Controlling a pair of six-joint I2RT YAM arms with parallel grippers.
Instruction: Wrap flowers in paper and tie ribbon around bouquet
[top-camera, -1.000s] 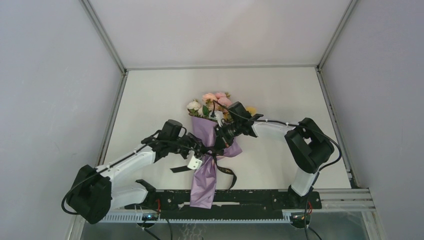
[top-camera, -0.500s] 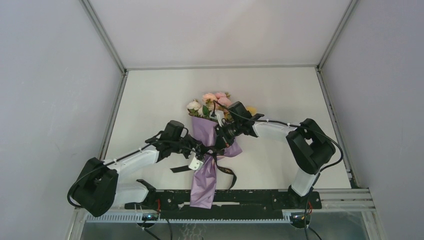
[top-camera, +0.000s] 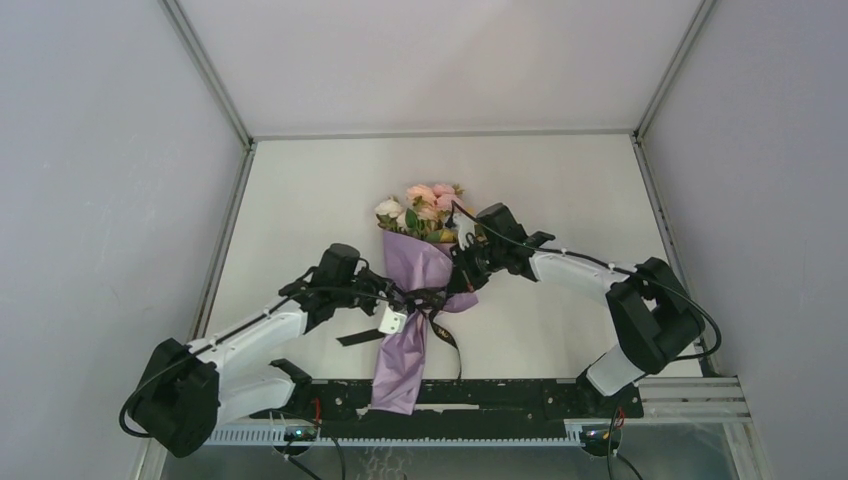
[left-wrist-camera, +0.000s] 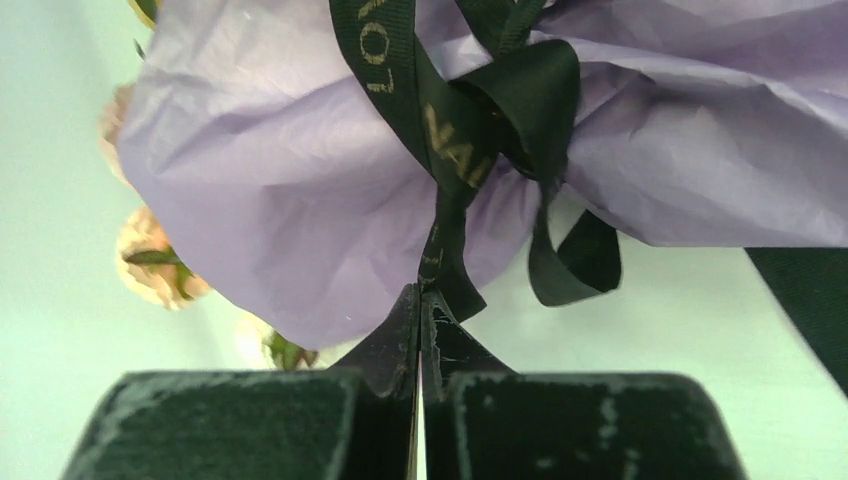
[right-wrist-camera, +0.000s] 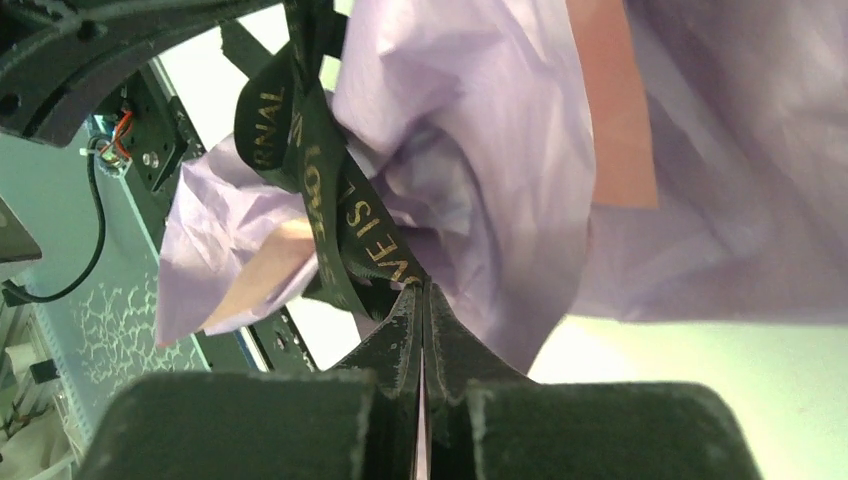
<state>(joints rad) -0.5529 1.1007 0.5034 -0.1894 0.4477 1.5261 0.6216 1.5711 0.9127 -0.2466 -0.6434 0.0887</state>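
The left jaws are pinched tight on a strand of the ribbon (left-wrist-camera: 450, 150) round the bouquet (top-camera: 412, 265). The right jaws clamp another strand against the paper (right-wrist-camera: 500, 150).

We see the bouquet (top-camera: 412, 270) lying mid-table (top-camera: 300, 200) | flowers (top-camera: 425, 208) toward the far edge, paper (top-camera: 398, 368) end at the near edge | left gripper (top-camera: 408, 298) and right gripper (top-camera: 462, 278) flank its ribbon (top-camera: 357, 337) waist

Free table (top-camera: 560, 180) beyond centre bouquet (top-camera: 415, 265).
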